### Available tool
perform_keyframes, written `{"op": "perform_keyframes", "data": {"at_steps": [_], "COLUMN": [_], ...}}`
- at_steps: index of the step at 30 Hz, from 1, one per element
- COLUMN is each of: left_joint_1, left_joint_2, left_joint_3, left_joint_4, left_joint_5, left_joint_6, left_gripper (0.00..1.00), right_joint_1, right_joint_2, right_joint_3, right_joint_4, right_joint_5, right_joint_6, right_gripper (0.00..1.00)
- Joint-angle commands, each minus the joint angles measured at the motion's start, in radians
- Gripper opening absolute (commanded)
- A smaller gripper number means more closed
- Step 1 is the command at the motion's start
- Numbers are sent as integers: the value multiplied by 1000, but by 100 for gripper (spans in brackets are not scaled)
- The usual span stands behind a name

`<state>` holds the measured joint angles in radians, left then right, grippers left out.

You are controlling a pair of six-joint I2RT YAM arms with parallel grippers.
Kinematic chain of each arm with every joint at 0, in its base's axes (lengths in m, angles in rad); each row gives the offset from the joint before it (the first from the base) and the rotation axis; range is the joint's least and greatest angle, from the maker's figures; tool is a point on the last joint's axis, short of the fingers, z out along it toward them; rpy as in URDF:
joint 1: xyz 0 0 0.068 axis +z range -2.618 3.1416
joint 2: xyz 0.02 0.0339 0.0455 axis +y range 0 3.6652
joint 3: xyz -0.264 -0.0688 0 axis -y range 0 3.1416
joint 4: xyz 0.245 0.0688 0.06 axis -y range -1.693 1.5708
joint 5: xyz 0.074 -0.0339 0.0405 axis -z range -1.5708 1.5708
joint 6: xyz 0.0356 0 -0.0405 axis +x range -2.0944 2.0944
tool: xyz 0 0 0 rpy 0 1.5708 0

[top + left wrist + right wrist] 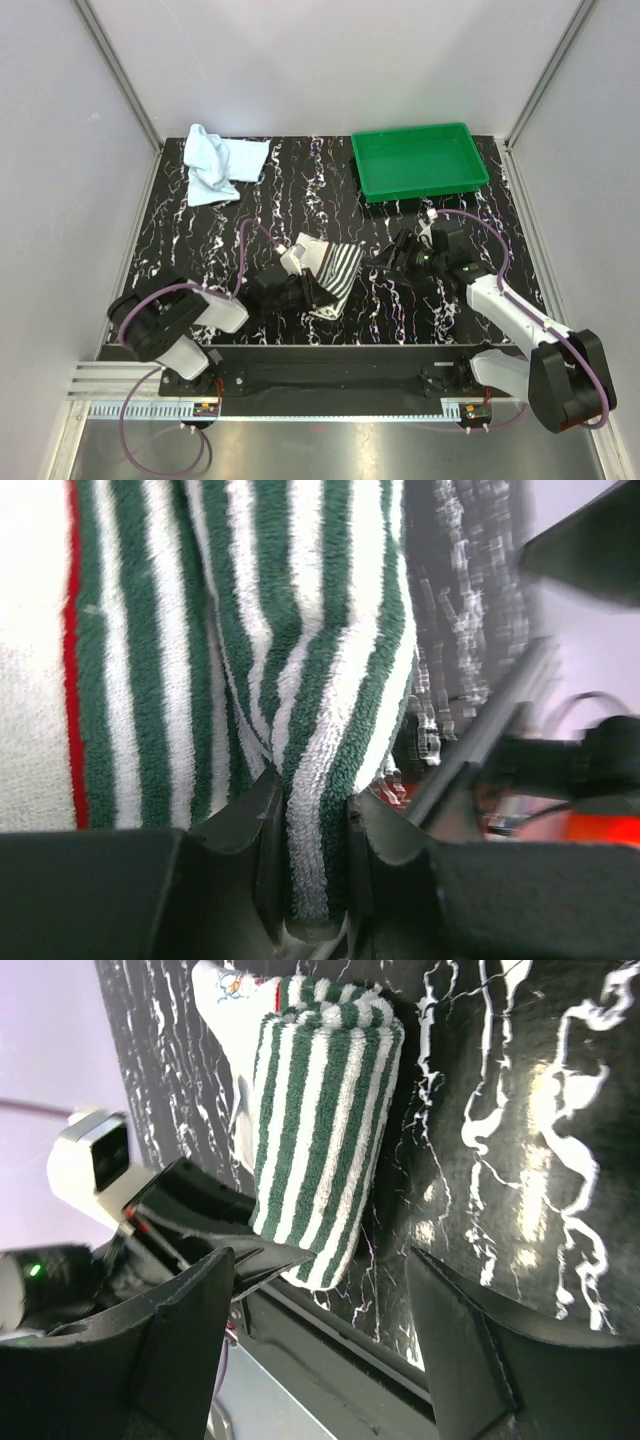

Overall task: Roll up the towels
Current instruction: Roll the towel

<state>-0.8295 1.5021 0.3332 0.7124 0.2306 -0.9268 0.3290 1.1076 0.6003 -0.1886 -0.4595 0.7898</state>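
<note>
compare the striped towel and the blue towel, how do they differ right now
Pattern: the striped towel has green-and-white stripes; the blue towel is plain pale blue.
Shape: the striped towel is rolled into a bundle; the blue towel lies loosely crumpled, unrolled.
Hold: the striped towel is pinched in the jaws of the left gripper; nothing touches the blue towel, off in the far left corner.
Shared: both are soft cloth on the black marbled table.

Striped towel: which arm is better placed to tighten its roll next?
Left, probably. The left gripper is closed on a fold of the striped towel, so it can act at once. The right gripper stands open beside the roll and holds nothing.
</note>
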Motion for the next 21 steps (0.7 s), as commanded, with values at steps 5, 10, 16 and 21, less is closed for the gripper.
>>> {"op": "perform_keyframes", "data": {"at_steps": [5, 10, 16, 21], "left_joint_1": [64, 70, 78, 79], "left_joint_2": [208, 308, 412, 386], "left_joint_3": [-129, -161, -189, -192], "left_joint_4": [507, 637, 774, 740], "left_joint_5": [190, 193, 193, 187], "left_joint_6": [-273, -342, -405, -389], "left_gripper": [0, 0, 1, 5], "right_joint_1": [74, 154, 229, 254], "right_joint_2": [132, 277, 431, 511], "right_joint_3": [-59, -45, -50, -56], "right_joint_4": [362, 446, 555, 630], "right_joint_5": [-64, -7, 47, 59], "right_joint_6": [80, 81, 112, 144], "right_gripper": [76, 76, 74, 61]}}
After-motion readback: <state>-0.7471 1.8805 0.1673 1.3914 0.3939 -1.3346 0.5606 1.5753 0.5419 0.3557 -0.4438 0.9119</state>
